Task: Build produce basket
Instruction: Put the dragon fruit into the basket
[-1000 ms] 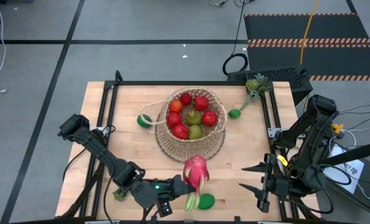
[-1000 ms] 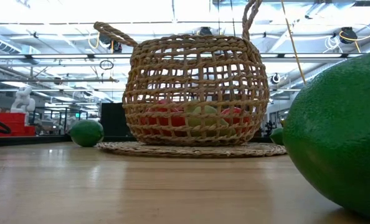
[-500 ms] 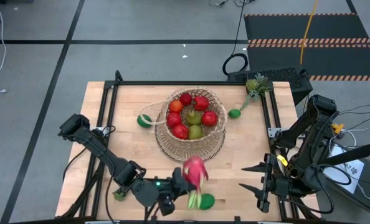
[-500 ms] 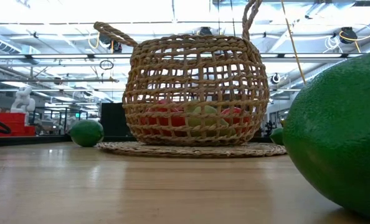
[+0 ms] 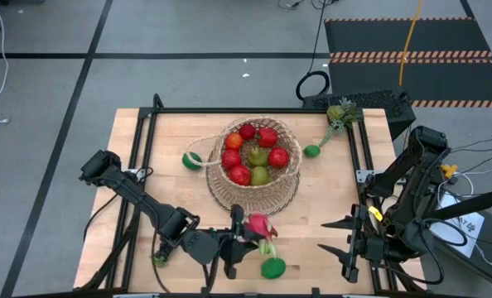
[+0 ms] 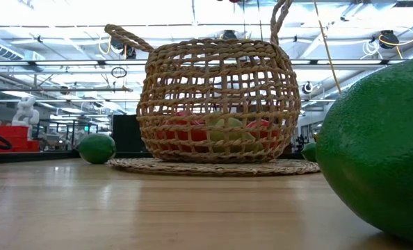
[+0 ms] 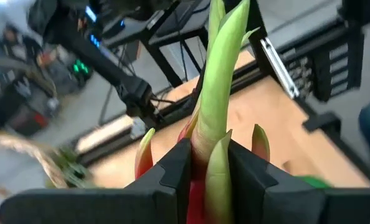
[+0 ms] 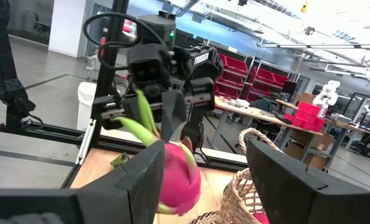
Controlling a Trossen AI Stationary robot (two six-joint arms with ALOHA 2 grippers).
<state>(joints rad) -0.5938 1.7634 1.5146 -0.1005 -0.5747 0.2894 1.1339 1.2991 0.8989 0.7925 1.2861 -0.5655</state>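
Your left gripper is clamped on the green leafy end of the pink toy dragon fruit, which hangs in the air just ahead of the fingers, near the front wall of the round tan woven wicker basket. To do this step well, I think you should lift the fruit above the rim first, then carry it forward over the red and green fruits inside, and let go only when it is low, because the grip is on thin leaves and the body can swing. Mind the arched handle. The right gripper waits with its fingers apart, well away to the side of your left one. The right wrist view shows the fruit's pink body hanging below the fingers; the left wrist view shows only the leaves between the pads. The low view shows the basket but no gripper.
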